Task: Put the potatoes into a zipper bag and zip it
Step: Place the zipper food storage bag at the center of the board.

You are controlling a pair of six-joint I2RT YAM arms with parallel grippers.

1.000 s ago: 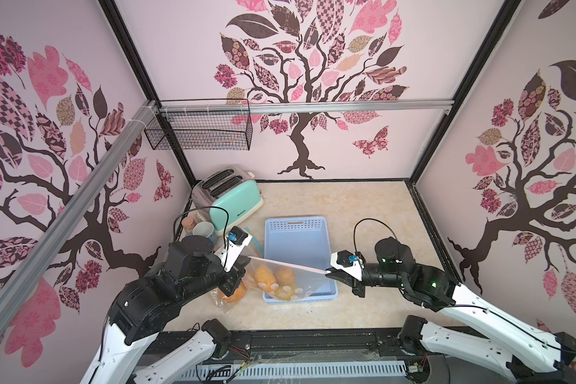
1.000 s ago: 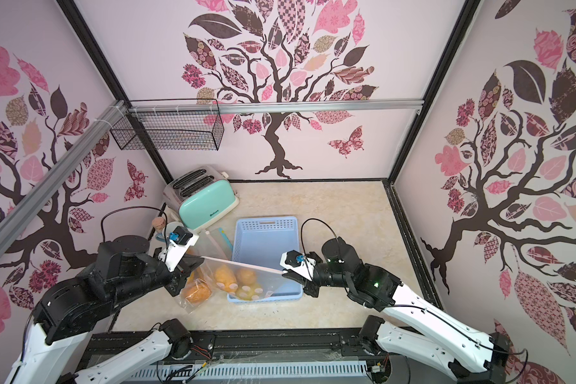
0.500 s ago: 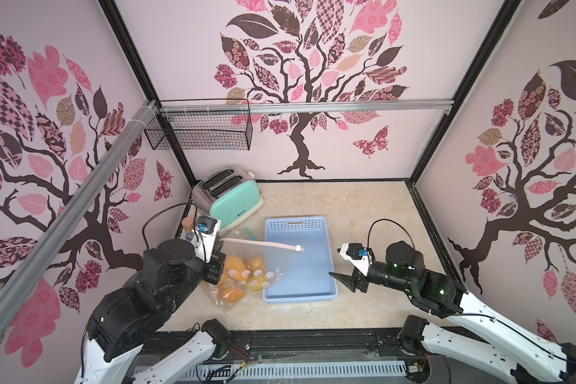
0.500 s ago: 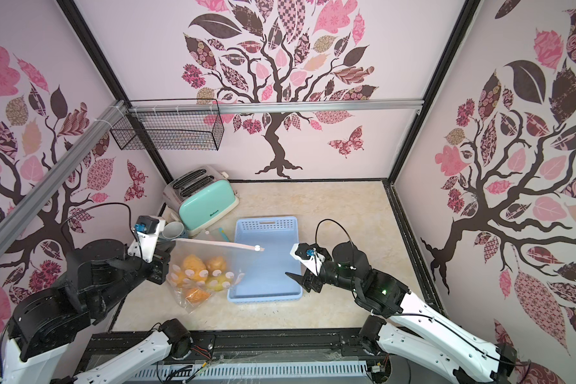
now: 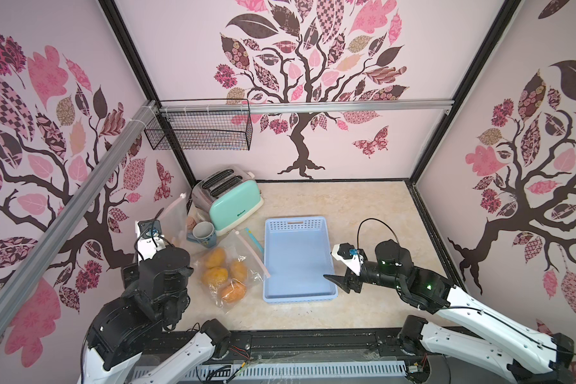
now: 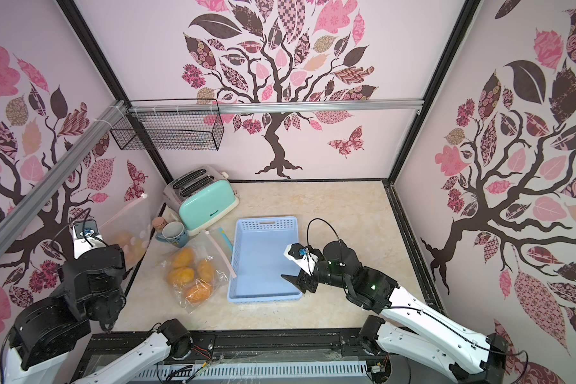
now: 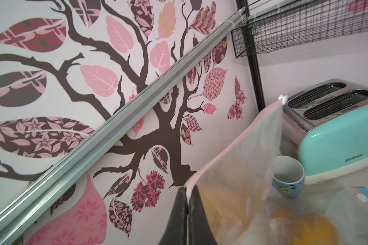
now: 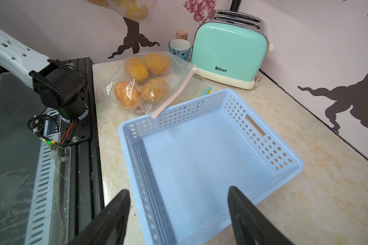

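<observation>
Pinches the pink zip strip of the zipper bag (image 7: 242,161) flat between the closed pads of the left gripper (image 7: 188,191), at the strip's nearest end, apparently to let the load hang below the grip and to hold the seal taut. Places the white slider (image 7: 283,98) at the far end of that strip, up and away from the jaws; reads as a zip run fully across, though not checkable along its whole length. Carries orange-yellow potatoes (image 6: 125,241) inside, hanging just beyond the left gripper, lifted clear of the table (image 8: 306,212) and close to the side wall. Holds the right gripper (image 8: 177,189) spread wide and empty over the nearest rim of the blue basket (image 8: 263,135), well apart from the lifted bag, probably for want of any need of a second grip. Shows a second bag (image 8: 175,63) with four more potatoes lying flat ahead of the right gripper, past the basket's far corner, with its pink strip leaning against the basket rim.
</observation>
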